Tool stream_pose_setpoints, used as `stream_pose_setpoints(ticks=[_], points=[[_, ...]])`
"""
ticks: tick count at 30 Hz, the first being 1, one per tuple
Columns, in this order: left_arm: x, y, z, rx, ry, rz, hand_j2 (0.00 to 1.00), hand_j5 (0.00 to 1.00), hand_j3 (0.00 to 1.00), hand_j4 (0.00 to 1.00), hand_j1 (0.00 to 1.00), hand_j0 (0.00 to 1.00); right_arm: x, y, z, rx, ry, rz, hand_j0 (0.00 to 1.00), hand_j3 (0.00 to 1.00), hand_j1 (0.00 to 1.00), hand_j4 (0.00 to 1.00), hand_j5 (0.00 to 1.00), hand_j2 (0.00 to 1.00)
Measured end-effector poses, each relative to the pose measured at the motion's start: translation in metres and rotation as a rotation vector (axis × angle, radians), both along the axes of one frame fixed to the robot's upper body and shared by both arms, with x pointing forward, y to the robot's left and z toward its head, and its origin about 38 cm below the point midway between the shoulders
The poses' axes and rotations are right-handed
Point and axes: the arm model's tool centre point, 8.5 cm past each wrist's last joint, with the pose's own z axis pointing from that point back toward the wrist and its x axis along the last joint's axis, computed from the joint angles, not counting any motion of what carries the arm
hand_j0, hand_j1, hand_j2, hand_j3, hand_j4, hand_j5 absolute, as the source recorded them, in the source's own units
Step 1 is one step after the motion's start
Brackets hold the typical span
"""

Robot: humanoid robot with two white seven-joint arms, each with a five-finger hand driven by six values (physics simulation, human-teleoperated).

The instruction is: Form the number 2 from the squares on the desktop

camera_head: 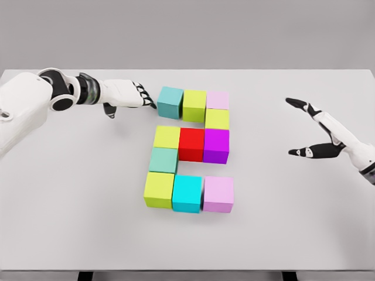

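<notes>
Blocks form a near-complete 2. Left fingers (142, 93), loosely curled and holding nothing, touch the teal block (170, 101); best nudged gently, squarely. Right fingers (304, 105) spread, idle.

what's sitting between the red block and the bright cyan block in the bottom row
Nothing: in the head view the red block and the cyan block have only a bare patch of white table between them.

Bright, even, diffuse light from overhead. Soft short shadows under the blocks (190, 149), falling toward 6 o'clock on the table (293, 234). No glare, sharp render, no edge distortion.
</notes>
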Motion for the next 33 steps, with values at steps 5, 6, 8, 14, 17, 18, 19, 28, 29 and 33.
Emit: stream_pose_setpoints(ticks=[5,6,8,14,17,18,19,28,29,33], points=[[0.001,0.002,0.001,0.0,-0.001,0.006,1.0,1.0,1.0,1.0,1.0,1.0,0.0,-0.001,-0.001,0.004,0.003,-0.005,1.0,1.0,1.0,1.0,1.0,1.0],[0.0,0.003,0.0,0.001,0.0,0.007,1.0,1.0,1.0,1.0,1.0,1.0,0.0,-0.001,-0.001,0.004,0.003,-0.006,1.0,1.0,1.0,1.0,1.0,1.0],[0.001,0.004,0.001,0.001,-0.001,0.009,1.0,1.0,1.0,1.0,1.0,1.0,0.0,-0.001,-0.001,0.004,0.003,-0.006,1.0,1.0,1.0,1.0,1.0,1.0],[0.003,0.007,0.007,-0.009,-0.012,0.016,1.0,1.0,1.0,1.0,1.0,1.0,-0.003,-0.003,-0.005,0.001,0.013,-0.007,1.0,1.0,1.0,1.0,1.0,1.0],[0.004,0.008,0.009,-0.022,-0.011,0.021,1.0,1.0,1.0,1.0,1.0,1.0,-0.004,-0.005,-0.005,-0.006,0.016,-0.009,1.0,1.0,1.0,1.0,1.0,1.0],[0.004,0.01,0.01,-0.025,-0.012,0.026,1.0,1.0,1.0,1.0,1.0,1.0,-0.004,-0.006,-0.004,-0.013,0.015,-0.01,1.0,1.0,1.0,1.0,1.0,1.0],[0.004,0.012,0.011,-0.029,-0.013,0.03,1.0,1.0,1.0,1.0,1.0,1.0,-0.006,-0.008,-0.005,-0.019,0.02,-0.01,1.0,1.0,1.0,1.0,1.0,1.0],[0.003,0.081,0.032,-0.096,-0.025,0.169,1.0,1.0,1.0,1.0,1.0,1.0,-0.008,-0.02,0.014,-0.204,-0.003,0.013,1.0,1.0,1.0,1.0,1.0,1.0],[0.003,0.088,0.035,-0.101,-0.03,0.181,1.0,1.0,1.0,1.0,1.0,1.0,-0.006,-0.019,0.019,-0.218,-0.017,0.018,1.0,1.0,1.0,1.0,1.0,1.0],[0.001,0.105,0.04,-0.114,-0.038,0.216,1.0,1.0,1.0,1.0,1.0,1.0,0.011,-0.014,0.047,-0.306,-0.092,0.024,1.0,1.0,1.0,1.0,1.0,1.0]])
